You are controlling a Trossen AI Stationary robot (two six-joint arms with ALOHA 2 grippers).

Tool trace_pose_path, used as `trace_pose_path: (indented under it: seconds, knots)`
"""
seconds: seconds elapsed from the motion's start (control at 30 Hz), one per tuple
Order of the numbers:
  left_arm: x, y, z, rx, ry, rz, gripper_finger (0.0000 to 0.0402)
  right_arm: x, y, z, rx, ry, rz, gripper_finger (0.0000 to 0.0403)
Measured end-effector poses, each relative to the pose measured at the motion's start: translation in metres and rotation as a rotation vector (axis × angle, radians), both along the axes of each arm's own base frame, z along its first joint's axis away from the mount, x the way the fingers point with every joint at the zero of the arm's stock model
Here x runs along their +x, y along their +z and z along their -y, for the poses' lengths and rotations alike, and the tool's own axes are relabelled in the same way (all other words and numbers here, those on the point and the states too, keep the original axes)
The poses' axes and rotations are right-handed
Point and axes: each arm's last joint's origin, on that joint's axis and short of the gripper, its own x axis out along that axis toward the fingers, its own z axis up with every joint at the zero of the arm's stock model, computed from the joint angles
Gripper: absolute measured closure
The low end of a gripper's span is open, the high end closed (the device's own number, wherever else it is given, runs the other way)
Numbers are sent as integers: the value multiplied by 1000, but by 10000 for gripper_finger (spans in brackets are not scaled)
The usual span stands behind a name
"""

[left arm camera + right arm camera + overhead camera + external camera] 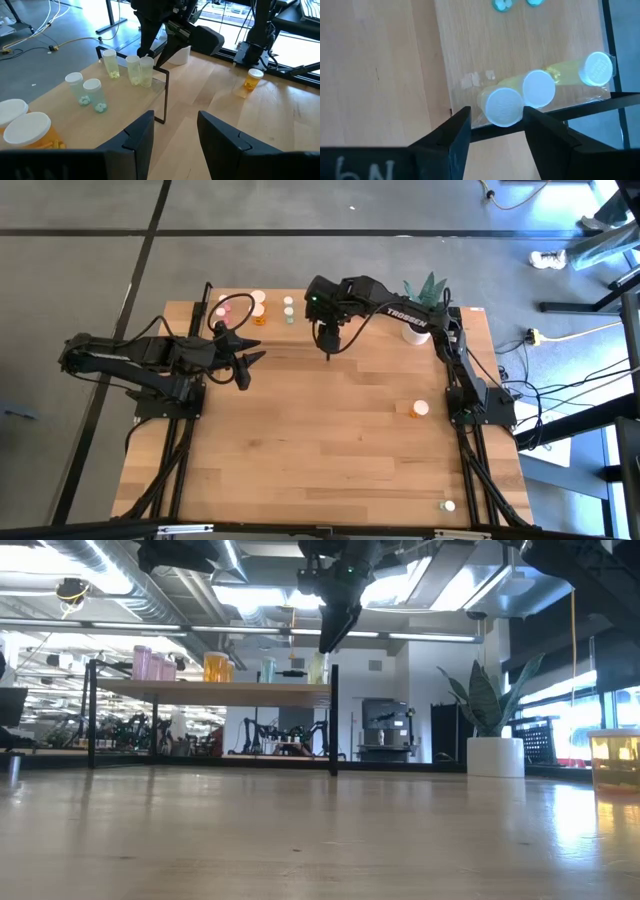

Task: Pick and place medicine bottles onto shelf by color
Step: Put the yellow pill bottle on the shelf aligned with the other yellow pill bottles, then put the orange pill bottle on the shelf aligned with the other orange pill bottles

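Right gripper [494,131] hangs over the shelf [465,45], at its front corner, fingers [451,137] parted and empty, and straight below the gap stands a yellowish bottle [503,106], its white cap showing between the fingers. Two more yellowish bottles [539,89] stand next to it along the shelf edge, the first touching its neighbour. Farther along the shelf, the left wrist view picks out two green bottles [94,94] and, closest to that camera, orange ones [31,131] with big white caps. From low down, pink bottles [150,664] sit at the far end of the shelf. Left gripper [172,131] waits beside the shelf, its fingers partly open with nothing between them. One orange bottle [416,409] lies out on the table [300,450] near the right arm's base, well apart from the shelf, and another small bottle [447,505] sits at the table's near right corner.
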Motion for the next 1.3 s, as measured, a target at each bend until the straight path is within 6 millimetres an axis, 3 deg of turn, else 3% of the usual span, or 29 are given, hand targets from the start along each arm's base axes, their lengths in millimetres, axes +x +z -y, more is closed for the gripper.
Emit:
trace_pose_path:
  seconds: [0.77,1.07,1.3]
  knots:
    - [0,0,0,-2,1,1,258,-11,0,9,26,-22,-64,222]
    - [0,0,0,-1,0,1,258,-25,23,5,84,-3,4,222]
    - [0,0,0,1,-1,-1,258,-55,57,-4,150,-56,70,222]
